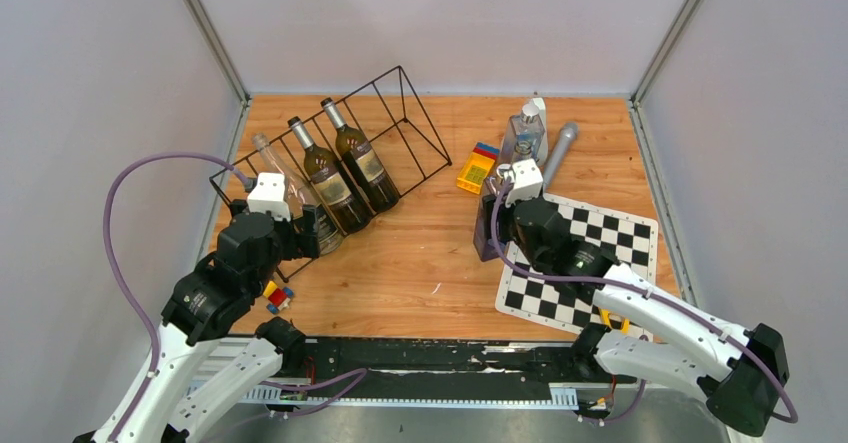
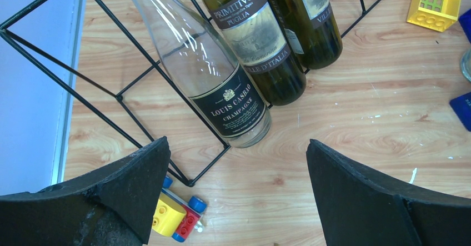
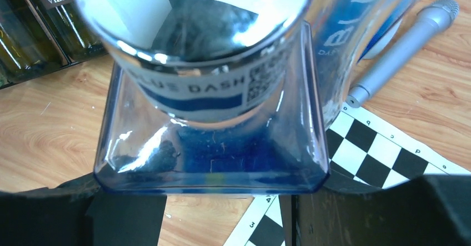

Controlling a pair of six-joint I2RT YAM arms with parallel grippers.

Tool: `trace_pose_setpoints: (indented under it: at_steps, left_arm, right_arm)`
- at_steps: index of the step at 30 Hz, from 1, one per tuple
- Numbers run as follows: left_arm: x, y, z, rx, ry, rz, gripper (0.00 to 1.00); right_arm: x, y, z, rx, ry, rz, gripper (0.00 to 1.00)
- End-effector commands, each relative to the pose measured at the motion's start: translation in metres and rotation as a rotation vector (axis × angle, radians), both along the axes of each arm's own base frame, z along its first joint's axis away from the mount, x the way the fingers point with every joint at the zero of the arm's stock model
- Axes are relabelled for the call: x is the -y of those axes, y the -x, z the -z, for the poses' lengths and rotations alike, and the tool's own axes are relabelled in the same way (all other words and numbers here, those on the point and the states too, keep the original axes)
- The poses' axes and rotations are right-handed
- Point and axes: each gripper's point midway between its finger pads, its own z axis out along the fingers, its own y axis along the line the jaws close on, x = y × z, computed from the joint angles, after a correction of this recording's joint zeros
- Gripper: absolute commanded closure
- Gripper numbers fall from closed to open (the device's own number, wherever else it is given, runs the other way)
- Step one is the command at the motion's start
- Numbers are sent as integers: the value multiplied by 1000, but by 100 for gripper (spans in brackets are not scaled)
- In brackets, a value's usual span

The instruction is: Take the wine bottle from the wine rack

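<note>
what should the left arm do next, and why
Probably ease the open left gripper forward to straddle the clear glass bottle with the black label: it lies in the black wire rack, its base just ahead between the jaws, ungripped.

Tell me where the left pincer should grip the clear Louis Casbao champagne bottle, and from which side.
Grip the clear champagne bottle on its label, from above at the base end. It leans in the wine rack with its base at the near edge; further up, wires and the Primitivo bottle crowd it. The open left pincer looks wide enough.
</note>
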Motion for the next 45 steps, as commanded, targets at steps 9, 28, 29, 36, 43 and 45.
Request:
trace_pose_setpoints:
  at_steps: [9,28,29,36,43,45]
  left_arm:
    - [4,-7,-5,25,8,8,0]
    - [4,-6,-5,27,8,7,0]
    - [4,-6,-5,27,9,8,0]
    - [4,-7,-5,24,7,7,0]
    - [6,-10,-8,7,8,1,0]
    - [10,-12,-13,1,16,8,0]
  right_arm:
    - [25,-9,-46,145,-140,171,100]
    - [9,1,-49,91,-135,55,36]
    - [9,1,-49,89,-134,53,32]
    - [9,6,-54,73,-147,41,14]
    - [13,16,-81,84,-150,1,5]
    - [14,21,-92,84,-153,-20,4]
